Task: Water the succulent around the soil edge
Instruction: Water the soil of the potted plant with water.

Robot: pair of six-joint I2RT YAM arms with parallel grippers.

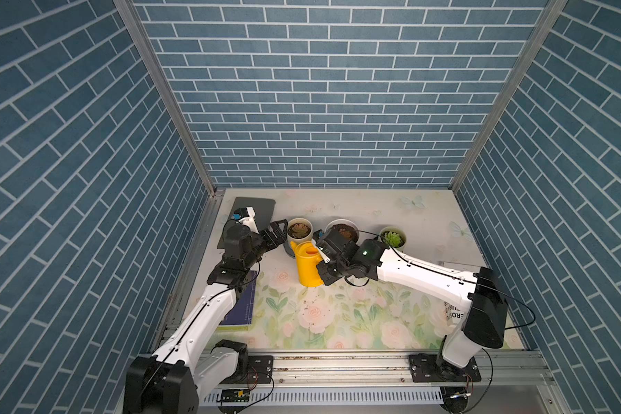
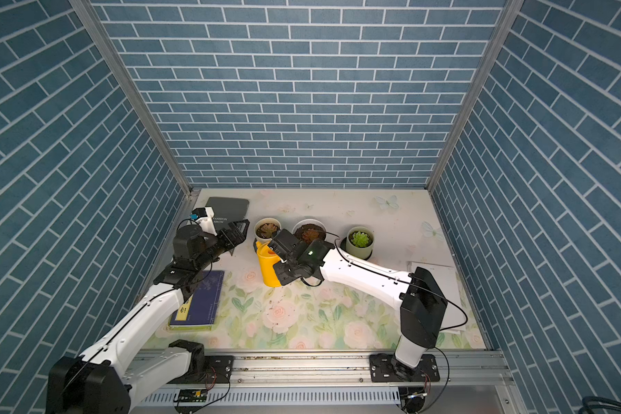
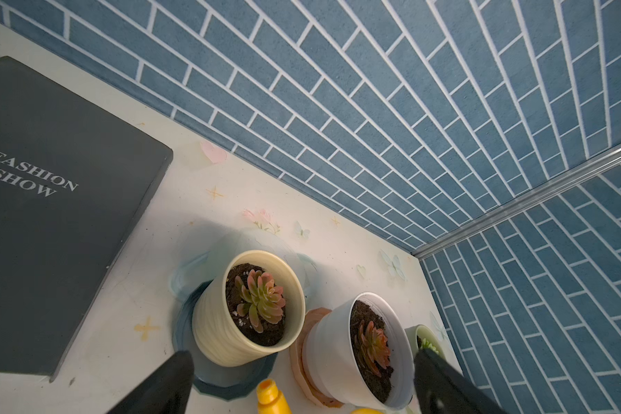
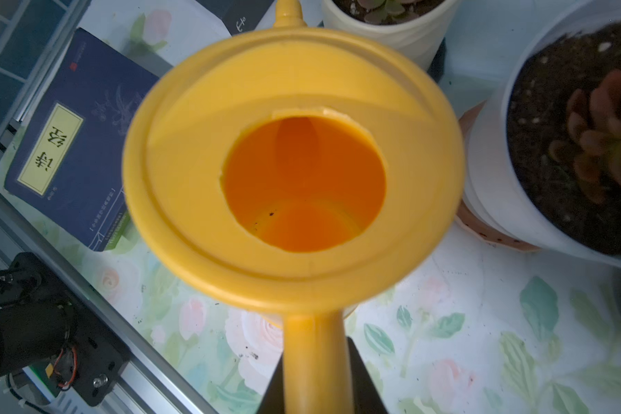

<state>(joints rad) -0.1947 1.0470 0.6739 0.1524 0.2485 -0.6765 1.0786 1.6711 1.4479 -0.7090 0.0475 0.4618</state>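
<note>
The succulent point(image 3: 260, 300), a reddish-green rosette, grows in a cream ribbed pot point(image 1: 299, 230) on a grey-blue saucer point(image 3: 226, 380). Dark soil edge point(image 3: 234, 283) rings the rosette inside the rim. A yellow watering can point(image 1: 307, 266) is held upright off the table just in front of that pot, its spout point(image 3: 271, 394) pointing toward the saucer. My right gripper point(image 4: 318, 376) is shut on the can's handle, seen in both top views point(image 2: 284, 274). My left gripper point(image 3: 302, 362) hangs open beside the cream pot's left side point(image 1: 278, 231), holding nothing.
A white pot with an orange-red rosette point(image 1: 343, 229) and a pale green pot with a green rosette point(image 1: 393, 238) stand to the right. A black "FASHION SHOW" book point(image 3: 51, 200) lies back left, a blue book point(image 2: 199, 301) front left, white paper point(image 2: 441, 283) right.
</note>
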